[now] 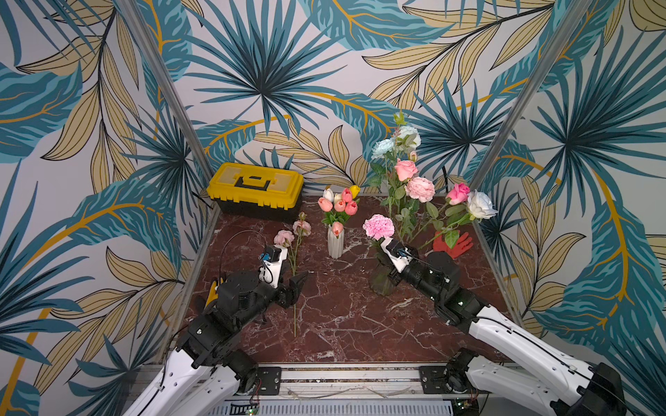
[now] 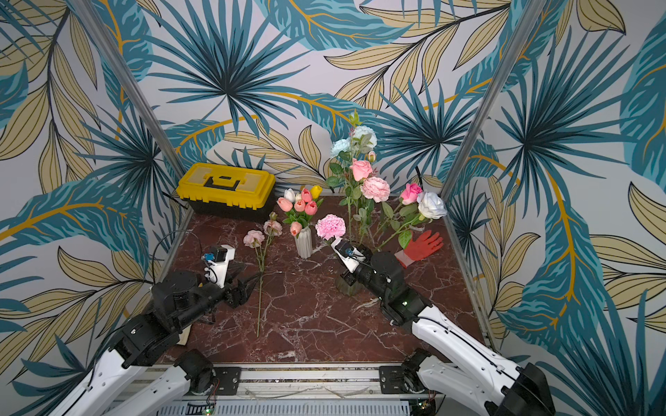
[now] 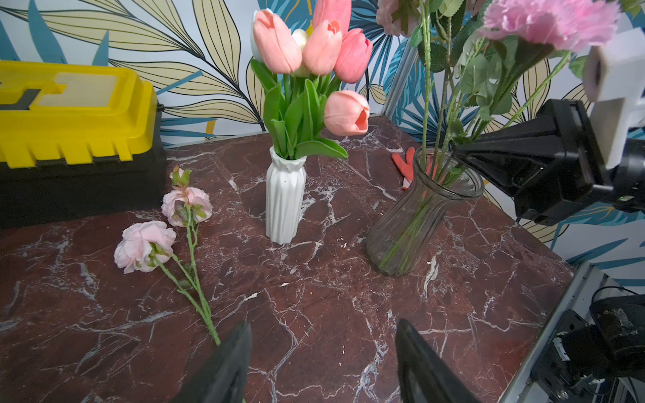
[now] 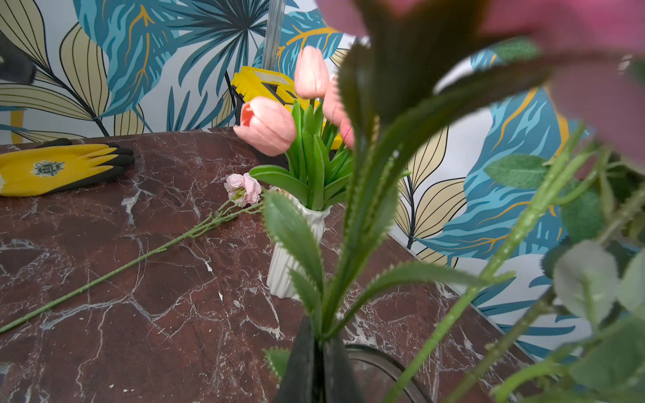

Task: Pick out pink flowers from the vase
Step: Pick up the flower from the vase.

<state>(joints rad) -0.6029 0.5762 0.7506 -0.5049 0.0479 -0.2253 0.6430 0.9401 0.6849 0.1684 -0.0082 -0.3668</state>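
Note:
My right gripper (image 4: 319, 335) is shut on the green stem of the pink carnation (image 1: 378, 226), just above the mouth of the glass vase (image 3: 419, 216). The same vase holds a pink rose (image 1: 405, 169), a pink peony (image 1: 420, 189) and a magenta rose (image 1: 457, 193), together with white and pale blue roses. A pink sprig (image 3: 145, 246) with two blooms lies flat on the marble. My left gripper (image 3: 323, 324) hangs open over the lower stem of that sprig, with nothing between its fingers. Pink tulips (image 1: 338, 205) stand in a white ribbed vase (image 1: 335, 241).
A yellow toolbox (image 1: 256, 187) sits at the back left. A red glove (image 1: 452, 245) lies at the right behind the glass vase. A yellow and black glove (image 4: 52, 169) lies at the left edge. Patterned walls and metal posts close in the table.

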